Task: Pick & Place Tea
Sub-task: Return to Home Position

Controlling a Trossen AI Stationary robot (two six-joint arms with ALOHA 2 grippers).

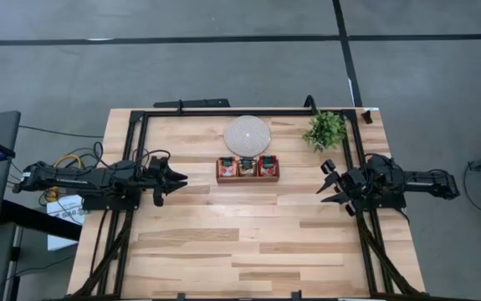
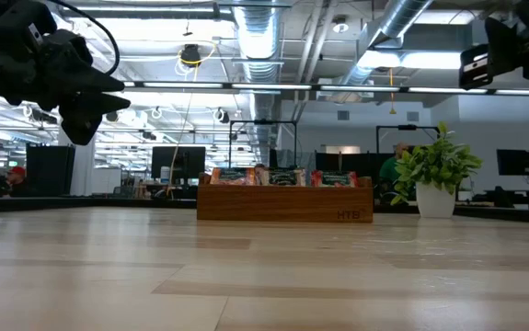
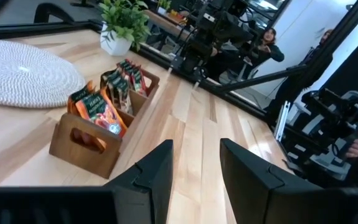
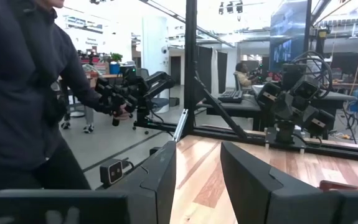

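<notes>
The tea bags (image 1: 247, 166) are standing upright in the wooden tray (image 1: 248, 178), occupying all three of its compartments, with orange ones showing in the compartment nearest the left arm. The tray is sitting mid-table, just beside a round white mat (image 1: 248, 135), with a potted plant (image 1: 324, 130) nearby. The left gripper (image 1: 181, 179) is hovering at the table's left side and the right gripper (image 1: 325, 181) at its right. Both are well apart from the tray, with jaws spread and empty.
</notes>
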